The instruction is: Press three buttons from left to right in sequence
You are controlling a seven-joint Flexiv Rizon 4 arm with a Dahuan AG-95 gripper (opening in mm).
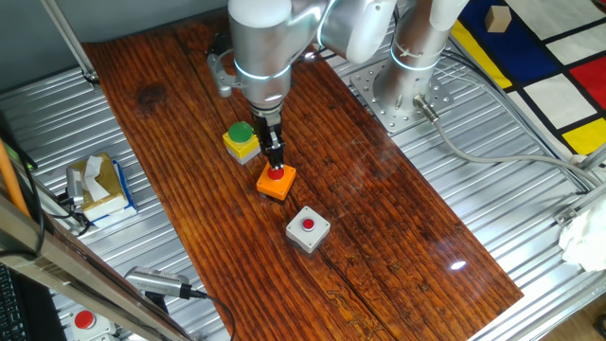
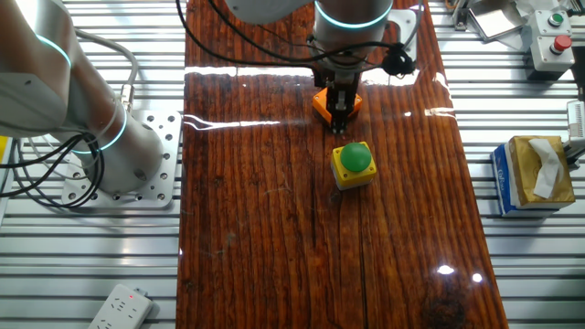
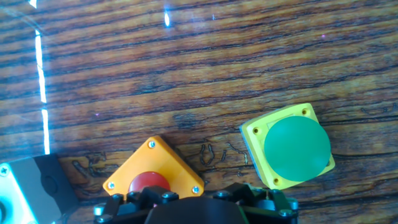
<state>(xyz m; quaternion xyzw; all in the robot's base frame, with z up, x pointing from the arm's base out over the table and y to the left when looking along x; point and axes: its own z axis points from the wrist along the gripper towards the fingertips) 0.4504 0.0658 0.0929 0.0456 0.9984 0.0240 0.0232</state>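
Hand (image 1: 275, 167) hides half the orange box's cap (image 1: 276, 173).

The three boxes sit in a close diagonal row on the wooden desk (image 1: 398, 218): yellow box (image 1: 241, 141), orange box (image 1: 276, 182), grey box (image 1: 308, 229), with only narrow gaps between them. The end effector (image 1: 275, 168) stands over the orange one. Broad bare wood lies open toward the arm's base (image 1: 402, 95). A tissue box (image 1: 98, 186) sits off the wood.

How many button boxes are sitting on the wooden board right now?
3: yellow box at the far end, orange box under the gripper, grey box nearest this camera.
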